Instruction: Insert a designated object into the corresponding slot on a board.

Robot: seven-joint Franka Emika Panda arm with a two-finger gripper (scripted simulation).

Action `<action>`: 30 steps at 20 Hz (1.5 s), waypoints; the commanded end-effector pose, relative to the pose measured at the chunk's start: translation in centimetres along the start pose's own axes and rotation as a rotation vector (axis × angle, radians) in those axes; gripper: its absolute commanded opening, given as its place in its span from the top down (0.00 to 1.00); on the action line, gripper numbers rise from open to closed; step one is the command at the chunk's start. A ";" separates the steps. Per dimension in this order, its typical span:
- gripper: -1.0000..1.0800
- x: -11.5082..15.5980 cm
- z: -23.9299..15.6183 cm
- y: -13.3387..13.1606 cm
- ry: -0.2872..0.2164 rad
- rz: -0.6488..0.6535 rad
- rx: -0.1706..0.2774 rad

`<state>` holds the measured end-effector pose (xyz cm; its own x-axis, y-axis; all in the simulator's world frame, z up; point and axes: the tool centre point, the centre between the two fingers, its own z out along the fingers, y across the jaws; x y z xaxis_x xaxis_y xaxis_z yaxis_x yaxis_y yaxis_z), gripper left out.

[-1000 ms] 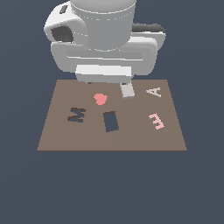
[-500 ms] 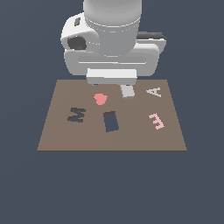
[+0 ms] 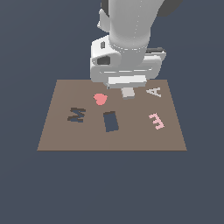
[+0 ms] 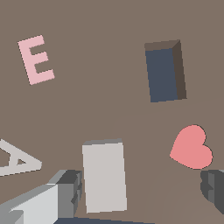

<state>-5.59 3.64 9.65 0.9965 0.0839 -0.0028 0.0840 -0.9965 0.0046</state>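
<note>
Arm's wrist housing (image 3: 127,61) fills the upper centre of the frame, hanging over the far edge of the brown board (image 3: 57,135). Fingers are visible in the wrist view, housing hides most of them from outside. Grey-white block (image 3: 128,92) pokes out just below the housing, lying on the board between red heart (image 3: 100,99) and white A (image 3: 154,92). Navy slot (image 3: 110,121) sits centre-board, empty, nearer the camera than the block and apart from it. Dark M (image 3: 76,114) centre-left of the frame, pink E (image 3: 156,120) centre-right.
</note>
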 end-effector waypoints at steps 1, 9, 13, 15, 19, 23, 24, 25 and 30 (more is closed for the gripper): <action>0.04 -0.9 1.5 -1.0 0.001 -0.023 0.002; 0.04 -2.7 4.5 -2.8 0.003 -0.066 0.006; 0.04 -2.9 4.9 -3.0 0.003 -0.072 0.006; 0.04 -2.9 4.9 -3.0 0.003 -0.071 0.005; 0.04 -2.6 4.6 -2.8 0.003 -0.067 0.005; 0.04 -2.7 5.0 -2.9 0.003 -0.068 0.005; 0.04 -2.7 5.2 -2.9 0.003 -0.068 0.005; 0.04 -2.7 5.5 -2.8 0.003 -0.067 0.005; 0.04 -2.7 6.6 -2.8 0.003 -0.067 0.005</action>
<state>-8.54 6.20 3.26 0.9885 0.1509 -0.0008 0.1509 -0.9885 -0.0002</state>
